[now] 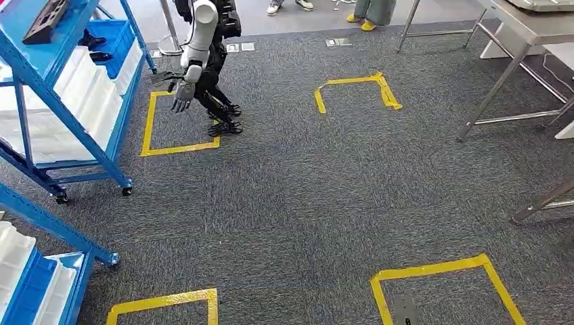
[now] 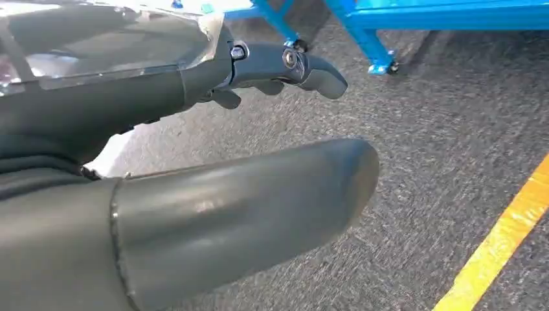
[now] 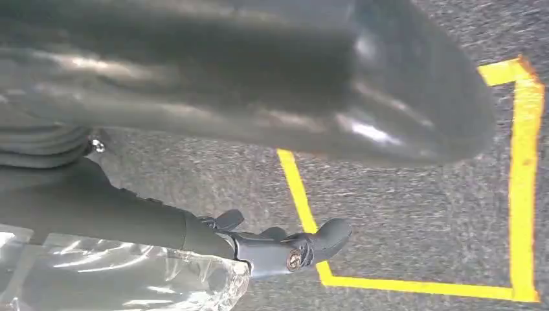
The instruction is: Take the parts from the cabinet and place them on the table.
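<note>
Both hands, left and right, hang empty, fingers loosely extended above carpet.

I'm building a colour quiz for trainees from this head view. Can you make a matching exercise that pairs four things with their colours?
Things:
1. cabinet
2. table
3. tape square
4. bins in the cabinet

Colours:
A. yellow
B. blue
C. white
D. grey metal

Pairs: 1-B, 2-D, 3-A, 4-C
</note>
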`<control>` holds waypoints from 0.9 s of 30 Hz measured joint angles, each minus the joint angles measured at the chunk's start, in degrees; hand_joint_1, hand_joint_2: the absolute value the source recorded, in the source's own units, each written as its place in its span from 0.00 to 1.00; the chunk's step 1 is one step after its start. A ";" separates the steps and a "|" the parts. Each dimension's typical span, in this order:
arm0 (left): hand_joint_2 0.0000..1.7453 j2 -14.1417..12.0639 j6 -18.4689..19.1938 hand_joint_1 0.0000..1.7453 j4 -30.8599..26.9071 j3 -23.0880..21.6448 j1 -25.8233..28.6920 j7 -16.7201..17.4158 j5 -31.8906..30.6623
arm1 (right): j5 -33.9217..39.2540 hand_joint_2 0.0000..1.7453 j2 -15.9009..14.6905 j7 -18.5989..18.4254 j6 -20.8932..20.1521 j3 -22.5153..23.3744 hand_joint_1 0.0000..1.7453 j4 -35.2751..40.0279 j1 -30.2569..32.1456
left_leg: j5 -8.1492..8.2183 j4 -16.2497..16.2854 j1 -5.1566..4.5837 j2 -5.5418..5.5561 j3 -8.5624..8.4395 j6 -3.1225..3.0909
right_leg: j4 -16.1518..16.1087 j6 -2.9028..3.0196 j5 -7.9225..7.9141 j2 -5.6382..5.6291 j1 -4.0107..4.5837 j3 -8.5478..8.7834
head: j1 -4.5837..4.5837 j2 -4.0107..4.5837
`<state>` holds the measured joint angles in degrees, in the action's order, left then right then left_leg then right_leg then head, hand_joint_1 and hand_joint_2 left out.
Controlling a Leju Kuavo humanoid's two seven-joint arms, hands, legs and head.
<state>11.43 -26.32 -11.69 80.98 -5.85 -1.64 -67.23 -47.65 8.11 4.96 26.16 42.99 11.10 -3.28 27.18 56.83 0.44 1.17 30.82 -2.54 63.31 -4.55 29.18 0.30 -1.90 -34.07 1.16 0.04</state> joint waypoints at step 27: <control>0.00 -0.55 0.31 0.00 -0.02 -0.24 0.30 -0.04 -1.31 | 1.27 0.00 0.63 0.00 0.39 1.73 0.00 -0.02 0.04 | -0.76 0.16 -1.09 -0.75 1.44 -1.00 | -4.78 2.63 2.52 0.14 1.24 7.53 | -0.17 -0.02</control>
<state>10.88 -26.01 -11.72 80.74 -5.56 -1.68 -68.54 -46.38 8.74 4.96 26.56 44.72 11.08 -3.24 26.42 56.99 -0.65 0.41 32.26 -3.55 58.52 -1.92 31.70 0.44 -0.66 -26.55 0.99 0.02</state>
